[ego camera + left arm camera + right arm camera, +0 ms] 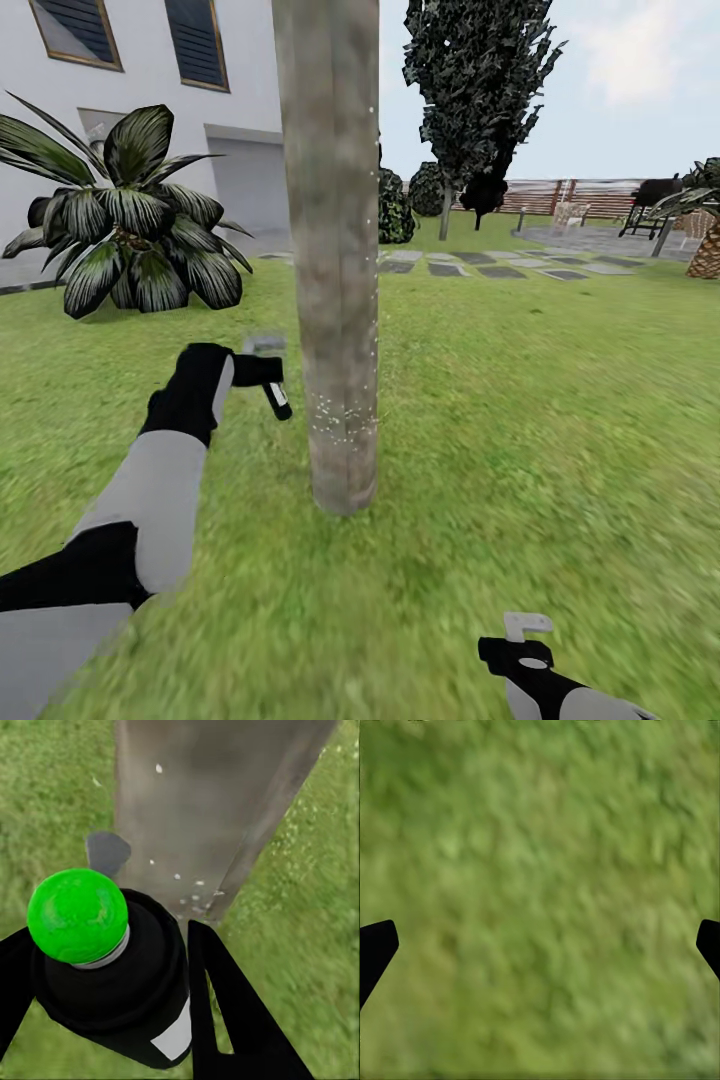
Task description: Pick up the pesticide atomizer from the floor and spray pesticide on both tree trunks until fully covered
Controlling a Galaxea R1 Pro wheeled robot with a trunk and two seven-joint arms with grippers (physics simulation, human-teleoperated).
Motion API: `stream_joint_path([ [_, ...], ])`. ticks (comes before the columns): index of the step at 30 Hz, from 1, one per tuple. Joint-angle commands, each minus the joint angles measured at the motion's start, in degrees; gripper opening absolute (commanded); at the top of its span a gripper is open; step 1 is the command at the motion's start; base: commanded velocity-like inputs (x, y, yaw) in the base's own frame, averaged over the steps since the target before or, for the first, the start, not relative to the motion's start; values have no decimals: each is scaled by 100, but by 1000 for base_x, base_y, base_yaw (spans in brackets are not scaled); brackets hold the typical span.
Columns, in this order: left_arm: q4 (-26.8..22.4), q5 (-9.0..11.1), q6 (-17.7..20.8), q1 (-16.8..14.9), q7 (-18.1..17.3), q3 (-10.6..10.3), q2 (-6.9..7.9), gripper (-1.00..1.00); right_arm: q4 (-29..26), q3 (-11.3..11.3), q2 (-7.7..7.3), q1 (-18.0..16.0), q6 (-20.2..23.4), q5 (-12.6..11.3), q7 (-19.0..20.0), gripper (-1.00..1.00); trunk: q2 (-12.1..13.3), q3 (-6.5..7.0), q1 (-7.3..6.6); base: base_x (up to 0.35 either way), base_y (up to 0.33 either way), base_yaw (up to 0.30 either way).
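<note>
A: What is the left gripper [262, 372] holding?

B: The pesticide atomizer [276, 398]. It is a small, slim black bottle with a white label. The jaws are closed tight around it.

A: Where is the bottle?

B: Up in the air, just to the left of the tree trunk [335, 250], low down near the grass. It is tilted, and its bottom end points down toward the trunk.

A: What does it look like from the left wrist?

B: Round and shiny black [127, 997], with a smooth green ball on top of a grey ring. One black finger [225, 1012] sits right against its side. The trunk [202, 802] is close ahead.

A: What is the trunk like?

B: It is a thick, straight column, grey-brown and blotchy. Tiny white specks of pesticide [335, 420] dot the lower part, and some run up its right edge.

A: And the right gripper [525, 645]?

B: It is low down over the grass [520, 400], well away from the tree. From its wrist, the two black fingertips [375, 949] sit far apart at the edges, so the jaws are wide open and hold nothing. Below is fuzzy green grass [540, 900].

A: What else is there?

B: A bush with big, dark, striped leaves [125, 215], flat grey stone slabs [500, 265] and a brown slatted fence [560, 195].
</note>
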Motion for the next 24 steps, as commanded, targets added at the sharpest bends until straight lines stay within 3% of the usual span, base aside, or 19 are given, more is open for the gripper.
stream_joint_path([
  [1, -9, -105, 130, -141, -55, 33, -7, -100, 28, -49, -4, -10, -41, 56, -29, 100, -2, -7, 0, 0, 0, 0],
  [3, -14, -64, 264, -469, -60, 34, -21, -100, 28, -49, -8, -10, -41, 56, -31, 100, -2, -7, 0, 0, 0, 0],
  [4, -11, 119, 403, -814, -65, 34, -29, -100, 27, -49, -6, -10, -41, 56, -31, 100, -2, -7, 0, 0, 0, 0],
  [6, -20, 325, 702, -1129, -67, 29, -32, -100, 27, -48, -5, -10, -41, 56, -29, 100, -2, -7, 0, 0, 0, 0],
  [9, -2, 499, 893, -1591, -69, 30, -33, -100, 27, -46, -5, -10, -41, 56, -29, 100, -2, -7, 0, 0, 0, 0],
  [13, 55, 536, 941, -1990, -69, 33, -42, -100, 27, -42, -3, -10, -41, 56, -28, 100, -2, -7, 0, 0, 0, 0],
  [15, 213, 544, 954, -2355, -69, 30, -116, -100, 27, -41, -2, -10, -41, 56, -29, 100, -2, -7, 0, 0, 0, 0],
  [18, 287, 546, 964, -2615, -75, 31, -154, -100, 27, -40, -4, -10, -41, 56, -29, 100, -2, -7, 0, 0, 0, 0],
  [24, 908, 555, 981, -3513, -78, 34, -199, -100, 27, -40, -5, -10, -41, 56, -28, 100, -2, -7, 0, 0, 0, 0],
])
